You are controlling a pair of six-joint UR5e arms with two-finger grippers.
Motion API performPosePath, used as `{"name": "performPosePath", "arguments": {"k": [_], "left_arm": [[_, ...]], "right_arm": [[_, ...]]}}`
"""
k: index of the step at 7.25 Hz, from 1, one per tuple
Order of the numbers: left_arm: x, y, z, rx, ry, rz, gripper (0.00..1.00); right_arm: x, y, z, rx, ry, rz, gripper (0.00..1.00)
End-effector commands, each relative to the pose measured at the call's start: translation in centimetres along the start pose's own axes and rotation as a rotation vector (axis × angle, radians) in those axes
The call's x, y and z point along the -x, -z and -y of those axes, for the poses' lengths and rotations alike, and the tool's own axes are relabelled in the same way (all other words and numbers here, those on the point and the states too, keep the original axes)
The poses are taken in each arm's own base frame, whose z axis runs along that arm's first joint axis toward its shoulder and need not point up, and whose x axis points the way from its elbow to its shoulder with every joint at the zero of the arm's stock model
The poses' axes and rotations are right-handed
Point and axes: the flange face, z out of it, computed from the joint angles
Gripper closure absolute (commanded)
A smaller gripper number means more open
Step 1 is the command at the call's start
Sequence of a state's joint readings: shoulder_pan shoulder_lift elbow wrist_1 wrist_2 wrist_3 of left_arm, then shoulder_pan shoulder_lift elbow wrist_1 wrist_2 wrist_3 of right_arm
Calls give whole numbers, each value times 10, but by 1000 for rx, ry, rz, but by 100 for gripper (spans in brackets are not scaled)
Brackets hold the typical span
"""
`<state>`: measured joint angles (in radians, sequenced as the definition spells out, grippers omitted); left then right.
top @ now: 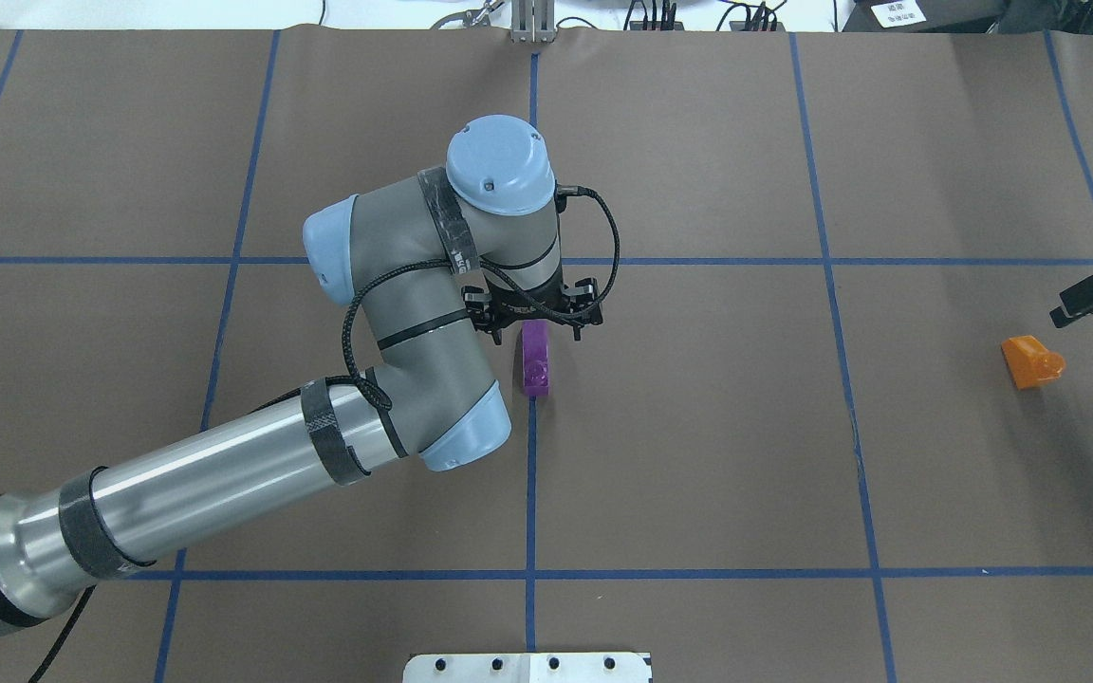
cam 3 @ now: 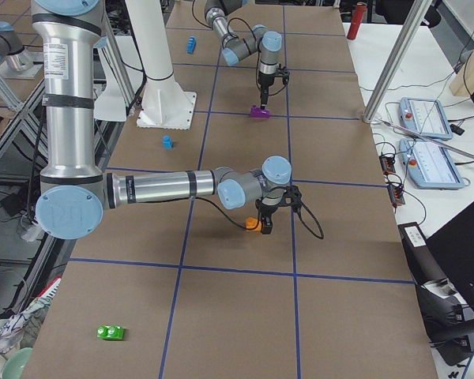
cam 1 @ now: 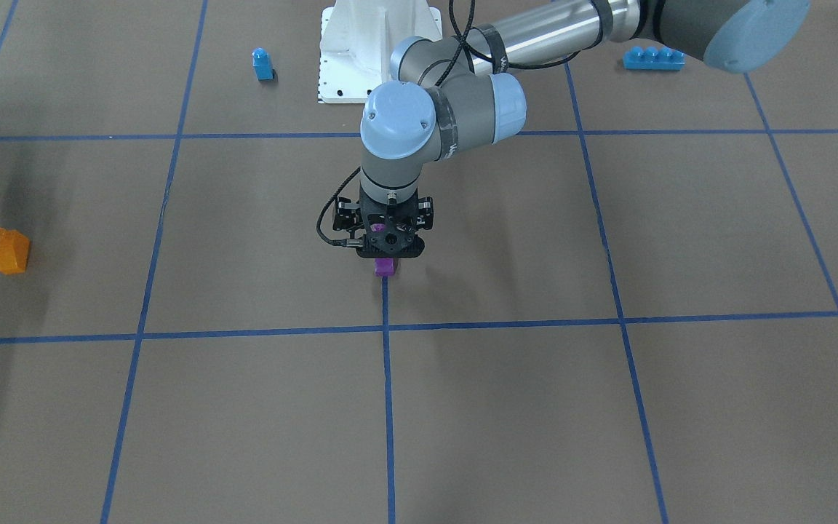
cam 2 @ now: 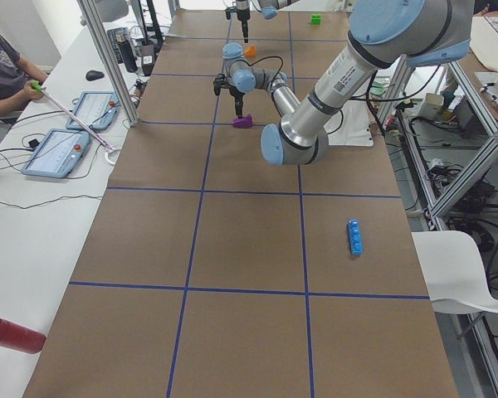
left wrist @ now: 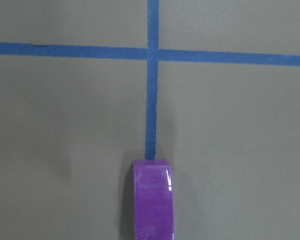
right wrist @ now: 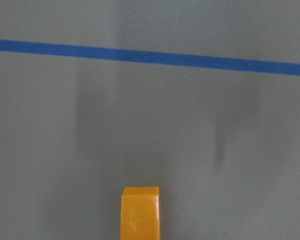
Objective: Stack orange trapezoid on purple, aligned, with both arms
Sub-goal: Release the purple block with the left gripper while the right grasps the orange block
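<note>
So, the left hand point(top: 534, 313) points straight down with the purple trapezoid block point(top: 536, 365) right underneath it, sitting on the worktop point(top: 698, 446) on a blue tape line point(left wrist: 152, 100). It's wide open, not gripping anything. Well off to that hand's side, the right hand point(top: 1092, 296) hangs low just beside the orange trapezoid point(top: 1028, 362), which also rests on the worktop. It's wide open too, and not touching the block. Farther from both hands, by the white pedestal point(cam 1: 361, 51), sits a small blue single-stud block point(cam 1: 262, 64), and well off to the side a long blue brick point(cam 1: 653, 58).
</note>
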<state>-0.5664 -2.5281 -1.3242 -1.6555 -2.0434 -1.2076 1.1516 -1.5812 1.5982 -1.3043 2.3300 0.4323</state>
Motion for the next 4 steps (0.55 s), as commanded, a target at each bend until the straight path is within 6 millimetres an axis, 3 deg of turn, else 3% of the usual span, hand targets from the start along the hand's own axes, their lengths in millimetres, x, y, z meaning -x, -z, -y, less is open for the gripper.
{"name": "performPosePath", "arguments": {"k": [1, 2, 4], "left_arm": [[0, 1, 1, -2, 2, -2, 0], [0, 1, 1, -2, 2, -2, 0], [1, 5, 0, -5, 2, -7, 0]], "right_arm": [[2, -23, -1, 40, -11, -12, 0], [16, -30, 1, 49, 17, -21, 0], [23, -42, 1, 36, 54, -90, 1]]}}
